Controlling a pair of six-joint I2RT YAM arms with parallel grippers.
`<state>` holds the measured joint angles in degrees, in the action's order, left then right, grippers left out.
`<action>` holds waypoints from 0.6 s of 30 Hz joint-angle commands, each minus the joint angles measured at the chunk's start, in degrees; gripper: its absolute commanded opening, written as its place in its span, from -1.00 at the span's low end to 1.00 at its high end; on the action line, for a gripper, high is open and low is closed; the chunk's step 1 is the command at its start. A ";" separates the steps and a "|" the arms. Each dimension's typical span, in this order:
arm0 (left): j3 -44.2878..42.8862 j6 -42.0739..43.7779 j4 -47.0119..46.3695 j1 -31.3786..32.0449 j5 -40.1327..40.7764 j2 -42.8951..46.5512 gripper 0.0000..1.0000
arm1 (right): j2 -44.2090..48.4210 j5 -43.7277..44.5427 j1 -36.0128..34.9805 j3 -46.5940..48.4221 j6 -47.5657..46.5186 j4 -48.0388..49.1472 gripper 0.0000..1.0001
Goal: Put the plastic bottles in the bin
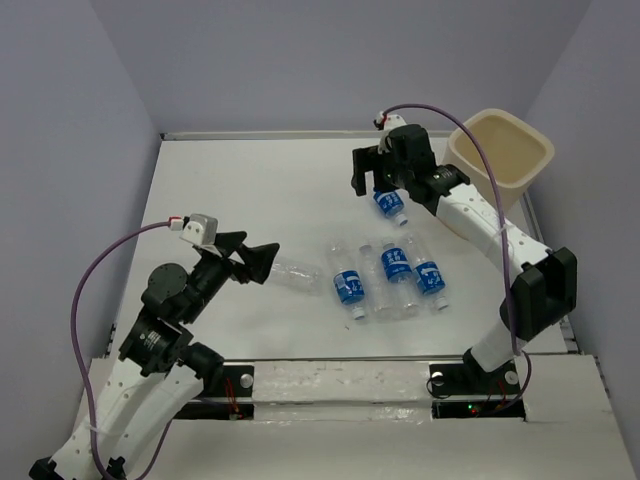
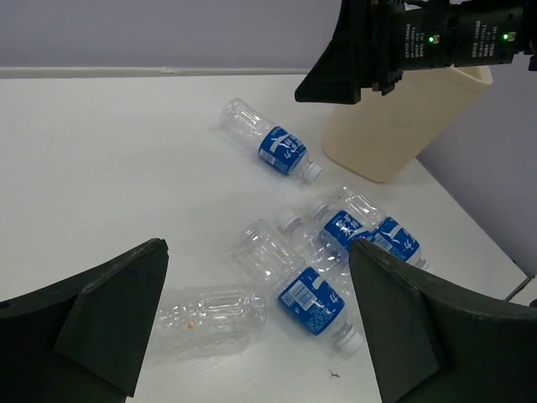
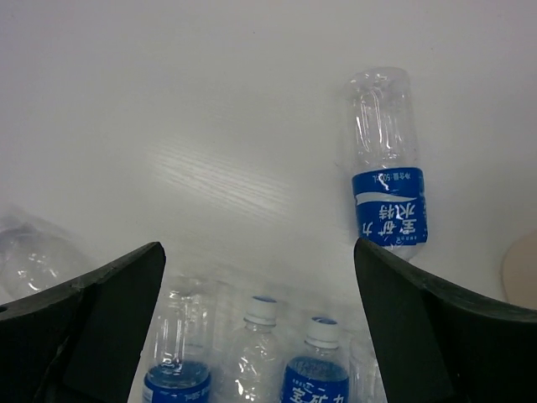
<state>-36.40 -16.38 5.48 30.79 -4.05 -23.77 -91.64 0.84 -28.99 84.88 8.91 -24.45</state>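
Several clear plastic bottles lie on the white table. One blue-label bottle (image 1: 390,204) lies apart at the back, just below my right gripper (image 1: 380,176), which is open and empty; in the right wrist view this bottle (image 3: 384,180) lies up and right of the gripper (image 3: 256,336). Four bottles (image 1: 397,270) lie side by side mid-table. A clear unlabelled bottle (image 1: 297,275) lies just right of my open, empty left gripper (image 1: 256,254); in the left wrist view this bottle (image 2: 205,315) lies between the spread fingers (image 2: 101,311). The beige bin (image 1: 505,150) stands at the back right.
Grey walls close in the table on three sides. The bin's side also shows in the left wrist view (image 2: 394,134), behind the right arm (image 2: 394,42). The right arm's links (image 1: 500,235) run beside the bin's near side.
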 commanded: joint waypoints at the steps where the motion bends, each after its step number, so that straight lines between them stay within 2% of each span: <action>1: -1.83 -0.05 -0.47 0.33 2.64 -0.40 0.98 | -5.81 7.22 -0.63 6.08 -6.34 -3.50 0.99; 4: -1.74 -0.84 -0.29 0.42 3.44 -1.45 0.98 | -10.48 12.33 -0.63 8.90 -8.29 -4.64 0.99; 7: -1.74 -1.11 -0.29 0.33 3.53 -3.12 0.98 | -18.11 16.38 -0.10 15.81 -13.03 -7.19 0.99; 15: -2.53 -1.37 1.38 0.07 5.99 -7.25 0.98 | -32.17 13.05 1.92 30.58 -17.17 -12.72 0.99; 18: -2.88 -1.20 1.91 -0.20 6.16 -8.66 0.98 | -37.28 14.53 2.54 35.26 -17.96 -15.27 0.99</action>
<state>-36.53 -17.52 7.79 30.76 0.93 -30.94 -125.32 13.78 -27.38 113.51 -6.00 -36.07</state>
